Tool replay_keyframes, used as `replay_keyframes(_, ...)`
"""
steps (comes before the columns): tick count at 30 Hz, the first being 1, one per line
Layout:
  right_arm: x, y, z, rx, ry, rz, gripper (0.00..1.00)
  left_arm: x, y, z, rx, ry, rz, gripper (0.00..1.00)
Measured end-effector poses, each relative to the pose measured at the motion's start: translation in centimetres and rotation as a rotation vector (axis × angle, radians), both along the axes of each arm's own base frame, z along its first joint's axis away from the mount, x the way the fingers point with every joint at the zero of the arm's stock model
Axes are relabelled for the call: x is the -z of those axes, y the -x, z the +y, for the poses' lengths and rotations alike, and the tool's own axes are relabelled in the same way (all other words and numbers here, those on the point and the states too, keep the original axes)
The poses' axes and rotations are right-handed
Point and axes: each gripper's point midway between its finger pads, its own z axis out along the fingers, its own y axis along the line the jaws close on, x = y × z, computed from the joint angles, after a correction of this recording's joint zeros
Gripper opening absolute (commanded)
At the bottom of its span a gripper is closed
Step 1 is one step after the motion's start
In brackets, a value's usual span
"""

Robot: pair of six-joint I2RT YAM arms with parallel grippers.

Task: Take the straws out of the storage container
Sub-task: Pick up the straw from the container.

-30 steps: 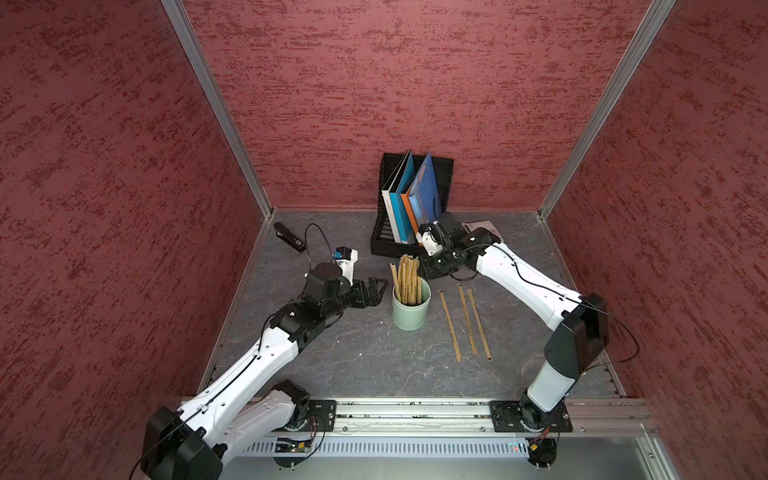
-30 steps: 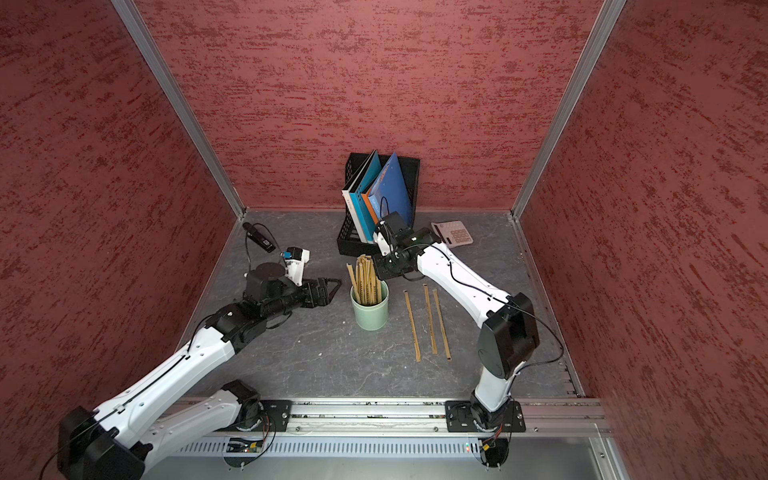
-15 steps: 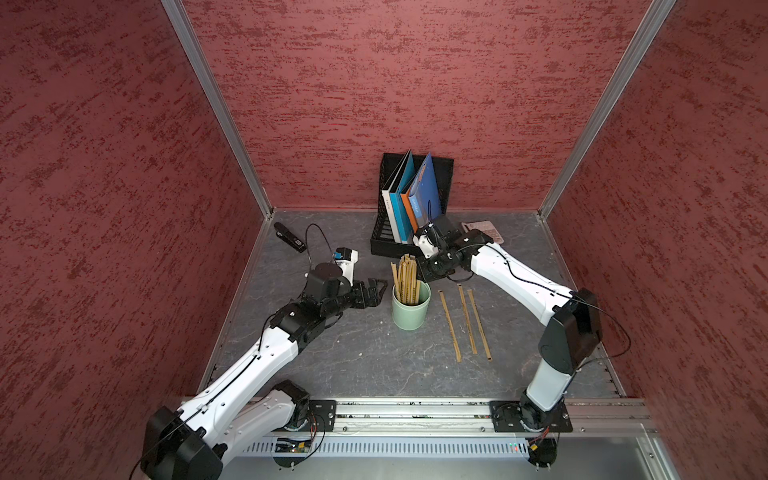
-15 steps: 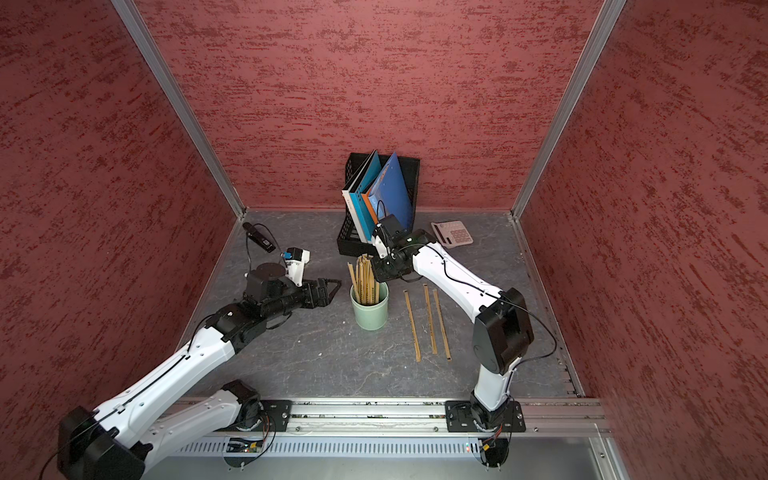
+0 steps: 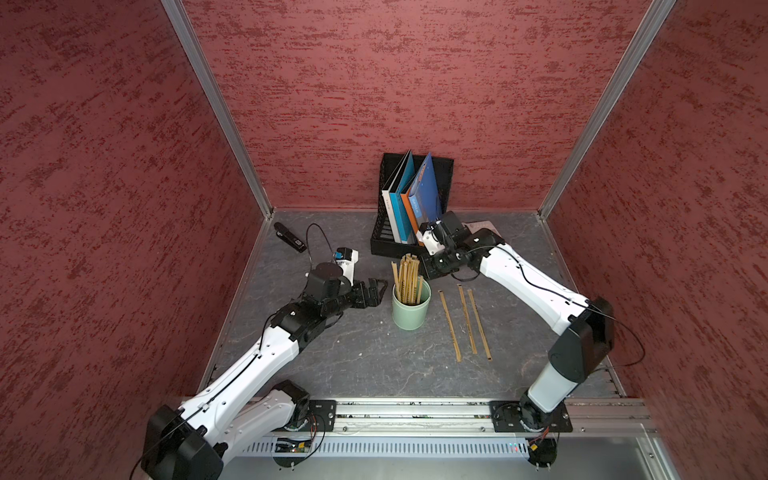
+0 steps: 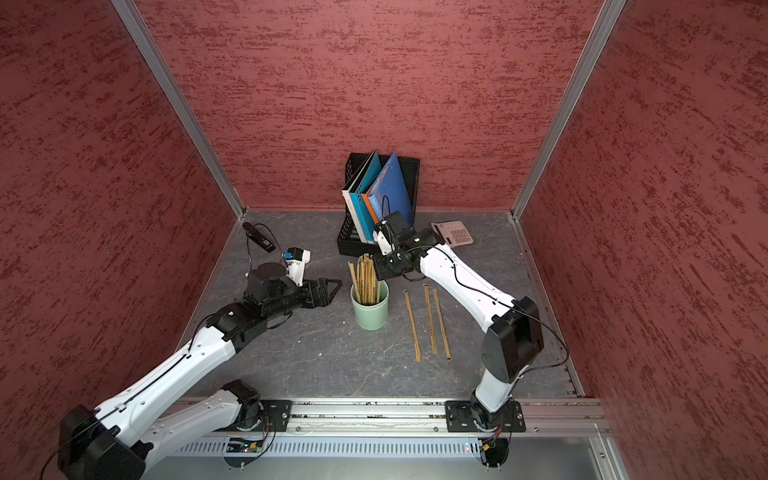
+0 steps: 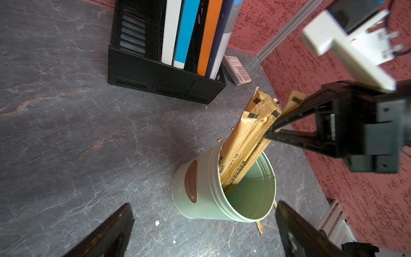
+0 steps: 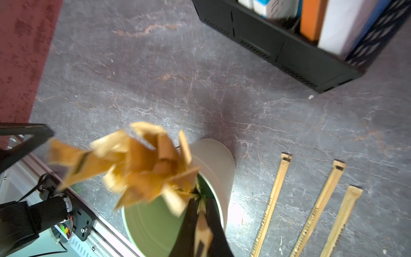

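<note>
The storage container, a pale mint-green cup (image 5: 410,311) (image 6: 370,309) (image 7: 200,195) (image 8: 213,160), stands mid-table with a bundle of tan paper-wrapped straws (image 5: 407,277) (image 6: 365,277) (image 7: 246,133) (image 8: 138,169) upright in it. My right gripper (image 5: 425,272) (image 6: 376,270) (image 8: 201,198) is at the bundle's right side above the rim, shut on one straw (image 8: 201,231). Three straws (image 5: 467,320) (image 6: 430,320) (image 8: 320,204) lie side by side on the table right of the cup. My left gripper (image 5: 376,291) (image 6: 330,290) (image 7: 203,207) hovers just left of the cup, open and holding nothing.
A black mesh file holder (image 5: 382,243) (image 6: 347,245) with coloured folders stands behind the cup near the back wall. A calculator (image 6: 453,233) lies to its right and a black stapler-like item (image 5: 289,237) at the back left. Red walls enclose three sides.
My right gripper has moved slightly to the right and has closed on a straw at the bundle's right side. The left arm has not moved.
</note>
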Motion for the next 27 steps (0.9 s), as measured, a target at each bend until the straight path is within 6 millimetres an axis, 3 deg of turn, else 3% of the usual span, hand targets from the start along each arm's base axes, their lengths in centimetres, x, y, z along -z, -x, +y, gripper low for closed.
replay_keyframes(11, -8.5, 1.9, -3.0, 0.052, -0.037, -0.155, 0.06, -0.2, -0.1, -0.1, 0.001, 0.008, -0.004, 1.00)
replay_keyframes(22, -22.3, 5.7, -8.6, 0.151, -0.117, -0.444, 0.08, -0.5, 0.0, -0.1, -0.003, 0.018, -0.008, 1.00)
replay_keyframes(25, -24.2, 6.2, -9.8, 0.172, -0.092, -0.477, 0.06, -0.5, 0.0, -0.1, -0.003, 0.019, -0.010, 1.00)
replay_keyframes(27, -24.0, 5.9, -10.1, 0.181, -0.051, -0.464, 0.05, -0.7, 0.1, 0.0, -0.003, 0.022, -0.016, 1.00)
